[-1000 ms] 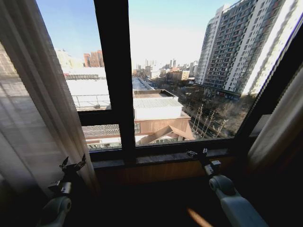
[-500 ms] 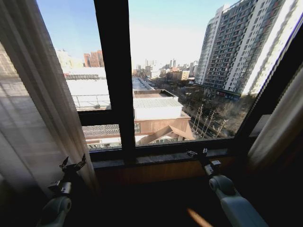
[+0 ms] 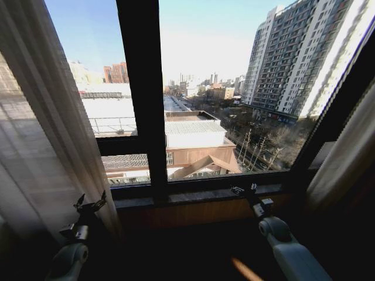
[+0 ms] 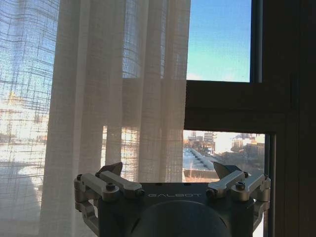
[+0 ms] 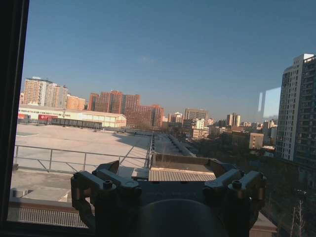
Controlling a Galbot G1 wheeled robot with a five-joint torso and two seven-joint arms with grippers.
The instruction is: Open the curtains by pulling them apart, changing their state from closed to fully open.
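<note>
The sheer off-white curtains hang drawn to both sides of the window. The left curtain panel [image 3: 41, 129] covers the left part of the glass, and its pleats [image 4: 98, 98] also fill much of the left wrist view. The right curtain panel [image 3: 348, 152] is bunched at the right edge. My left gripper [image 3: 89, 203] stands open low down, beside the left panel's inner edge, holding nothing. My right gripper [image 3: 244, 189] is open at the window sill, with nothing between its fingers. In the wrist views, the left gripper [image 4: 168, 170] and the right gripper [image 5: 165, 168] both show spread fingers.
A thick dark window mullion [image 3: 143, 93] runs vertically through the middle of the glass. The dark sill [image 3: 199, 196] runs below it. Outside are rooftops and a tall apartment block [image 3: 299, 58]. The floor area below the sill is dark.
</note>
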